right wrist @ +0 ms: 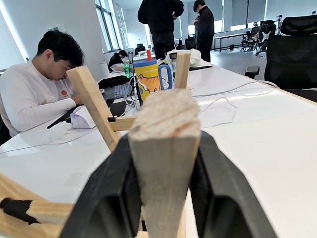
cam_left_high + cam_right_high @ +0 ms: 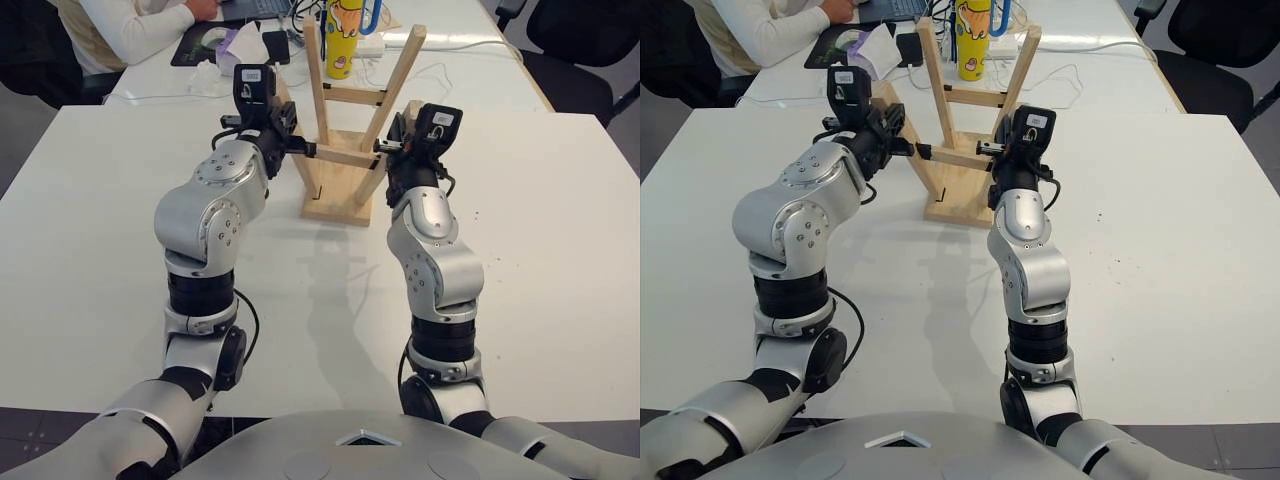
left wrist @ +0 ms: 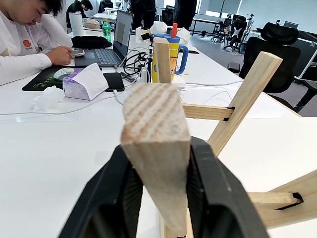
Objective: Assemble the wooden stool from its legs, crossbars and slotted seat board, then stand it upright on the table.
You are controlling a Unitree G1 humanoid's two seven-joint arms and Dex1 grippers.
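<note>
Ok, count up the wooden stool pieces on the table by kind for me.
legs: 4
crossbars in view: 2
seat board: 1
Total: 7

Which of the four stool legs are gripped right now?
The near-left leg, in the left gripper, and the near-right leg, in the right gripper. The two far legs stand untouched.

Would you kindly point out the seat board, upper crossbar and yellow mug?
seat board (image 2: 338, 202), left eye view, upturned underside.
upper crossbar (image 2: 355, 96), left eye view, mid-span.
yellow mug (image 2: 342, 50), left eye view, body.
</note>
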